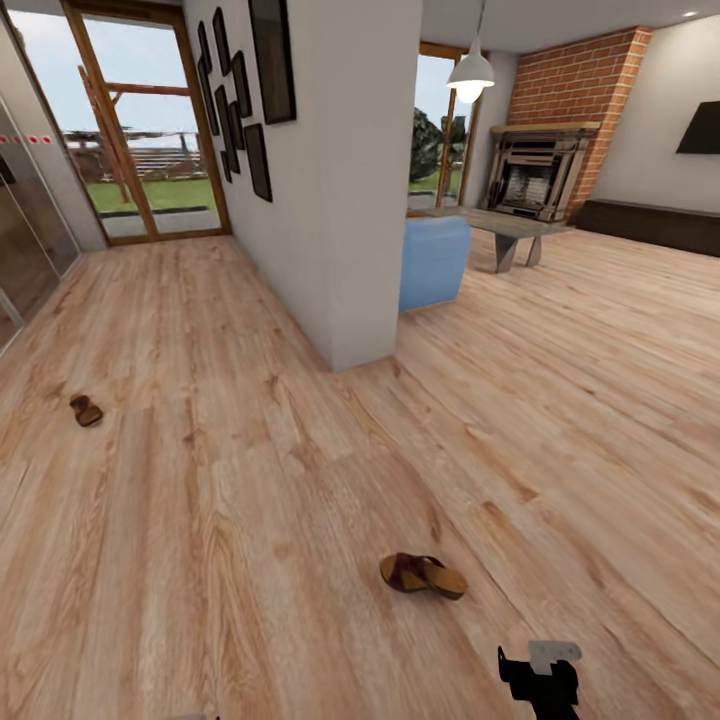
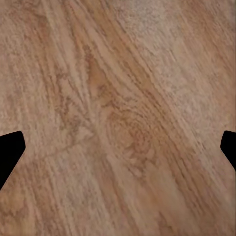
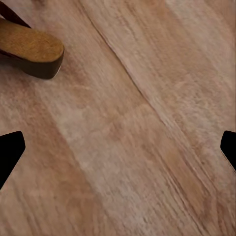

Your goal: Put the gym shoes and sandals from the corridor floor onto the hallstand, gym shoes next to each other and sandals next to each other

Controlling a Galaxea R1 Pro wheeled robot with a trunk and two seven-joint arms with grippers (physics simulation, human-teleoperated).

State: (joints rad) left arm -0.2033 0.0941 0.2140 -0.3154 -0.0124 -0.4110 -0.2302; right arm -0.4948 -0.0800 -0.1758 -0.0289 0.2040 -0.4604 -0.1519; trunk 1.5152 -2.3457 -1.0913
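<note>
Two sandals, the near sandal [image 1: 423,575] and the far sandal [image 1: 86,410], well apart on the corridor floor [image 1: 250,480]; left fingers [image 2: 11,150] and right fingers [image 3: 11,150] both wide, empty.

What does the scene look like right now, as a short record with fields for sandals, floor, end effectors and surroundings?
near sandal: brown sandal lying on the wood plank floor, just ahead of the right end effector
far sandal: second brown sandal, far off to the left, apart from the first
right end effector: open, empty, fingertips spread wide
left end effector: open, over bare floor
surroundings: white wall, blue armchair, brick fireplace
</note>
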